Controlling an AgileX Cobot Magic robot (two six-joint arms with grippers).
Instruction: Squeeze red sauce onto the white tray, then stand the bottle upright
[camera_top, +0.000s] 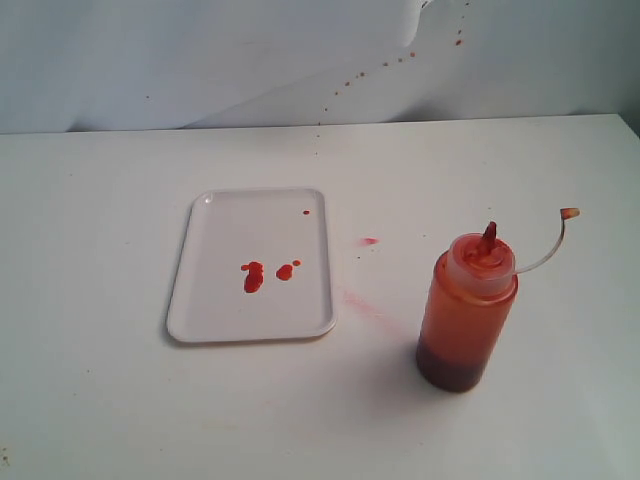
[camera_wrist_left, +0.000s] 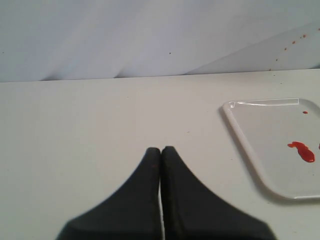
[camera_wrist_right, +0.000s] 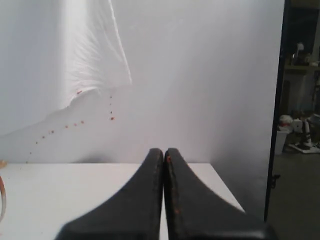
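Observation:
The white tray (camera_top: 252, 265) lies flat on the table with small blobs of red sauce (camera_top: 253, 277) near its middle. To its right the orange-red bottle (camera_top: 465, 314) stands upright, its nozzle up and its clear cap strap (camera_top: 545, 255) curving off to the right. Neither arm shows in the exterior view. In the left wrist view my left gripper (camera_wrist_left: 160, 149) is shut and empty, with the tray (camera_wrist_left: 245, 142) and a sauce blob (camera_wrist_left: 302, 150) off to one side. My right gripper (camera_wrist_right: 163, 150) is shut and empty too, facing the back wall.
Faint pink smears (camera_top: 362, 300) and a small red spot (camera_top: 370, 241) mark the table between tray and bottle. Red spatter dots the white backdrop (camera_top: 400, 60). The table's right edge (camera_wrist_right: 225, 185) drops off beside a dark room opening.

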